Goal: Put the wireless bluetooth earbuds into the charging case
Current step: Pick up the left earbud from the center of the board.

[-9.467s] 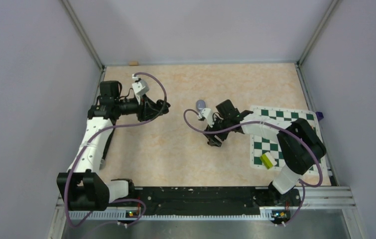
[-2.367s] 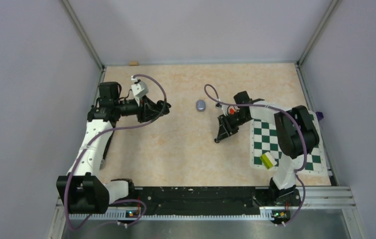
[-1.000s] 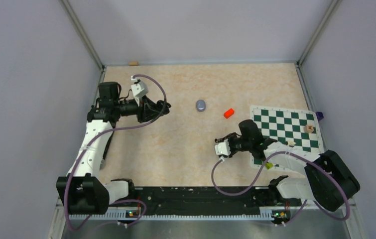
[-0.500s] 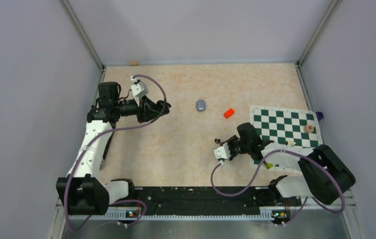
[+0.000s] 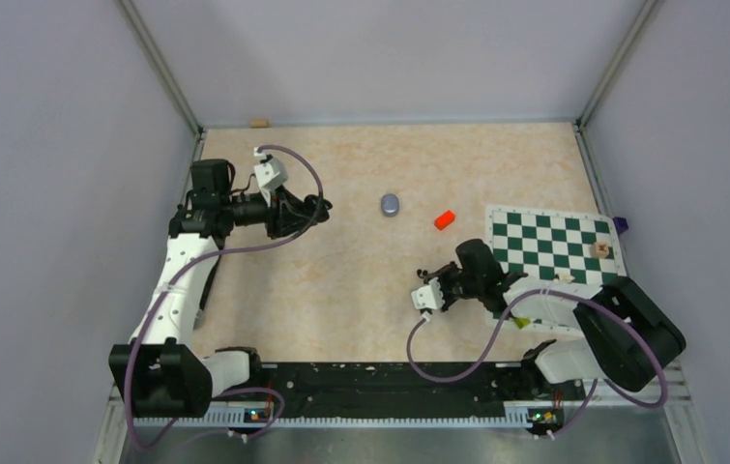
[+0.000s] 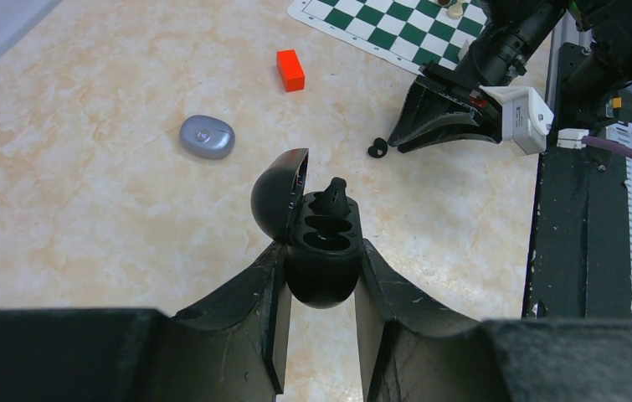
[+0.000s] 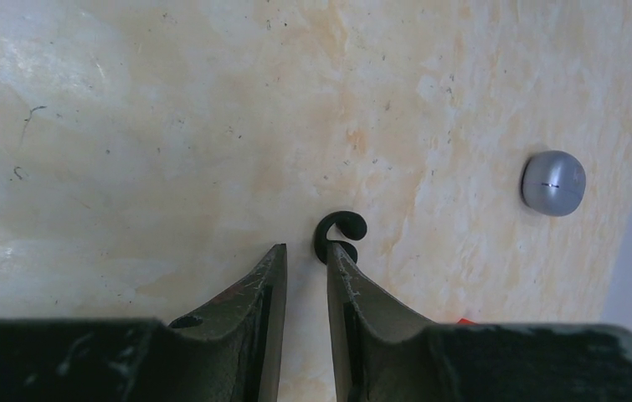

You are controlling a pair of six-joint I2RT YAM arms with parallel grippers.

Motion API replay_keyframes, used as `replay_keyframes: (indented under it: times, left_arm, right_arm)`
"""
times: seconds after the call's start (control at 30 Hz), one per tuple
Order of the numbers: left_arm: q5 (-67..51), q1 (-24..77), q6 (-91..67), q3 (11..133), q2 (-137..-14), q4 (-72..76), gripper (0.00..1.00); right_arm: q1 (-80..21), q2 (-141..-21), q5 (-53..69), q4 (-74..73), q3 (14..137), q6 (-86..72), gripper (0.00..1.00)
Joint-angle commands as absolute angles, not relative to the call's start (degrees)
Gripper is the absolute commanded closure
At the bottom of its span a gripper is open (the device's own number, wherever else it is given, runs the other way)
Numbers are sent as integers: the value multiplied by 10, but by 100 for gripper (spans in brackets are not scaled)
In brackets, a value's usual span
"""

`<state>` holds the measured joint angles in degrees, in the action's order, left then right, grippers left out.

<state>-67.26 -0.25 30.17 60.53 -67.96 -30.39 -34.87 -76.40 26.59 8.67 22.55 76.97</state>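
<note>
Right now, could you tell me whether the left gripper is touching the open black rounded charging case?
Touching. In the left wrist view, both fingers of the left gripper clamp the sides of the black charging case.

white arms (image 5: pixel 179 280), black joints (image 5: pixel 210 180), purple cables (image 6: pixel 630 157), black wedge-shaped pincer fingers (image 7: pixel 264 293).

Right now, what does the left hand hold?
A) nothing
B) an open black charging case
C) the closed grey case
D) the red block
B: the left hand is shut on the open black charging case, whose lid stands up, while the red block and the closed grey case lie apart from it.
</note>
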Motion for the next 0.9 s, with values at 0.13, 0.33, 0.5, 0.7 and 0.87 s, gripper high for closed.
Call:
replay_keyframes:
  times: [0.13,0.33,0.5,0.7,0.87]
  left_arm:
    - [-692,-3,310,602,-663,-288,100]
    - [-693,-3,310,602,-663,-289,100]
    - [-692,-3,310,602,-664,-288,100]
    - [-692,-3,309,602,-663,-289,100]
    - [-693,-3,309,603,-664,-288,100]
  right_arm:
    - [-360,-790,249,81,237,768,75]
    - [-360,-802,244,73,247,754,78]
    - [-360,-808,237,73,252,745,78]
    - [-362,-811,228,92,252,730,77]
    - [-365,-818,216,103,254,721,77]
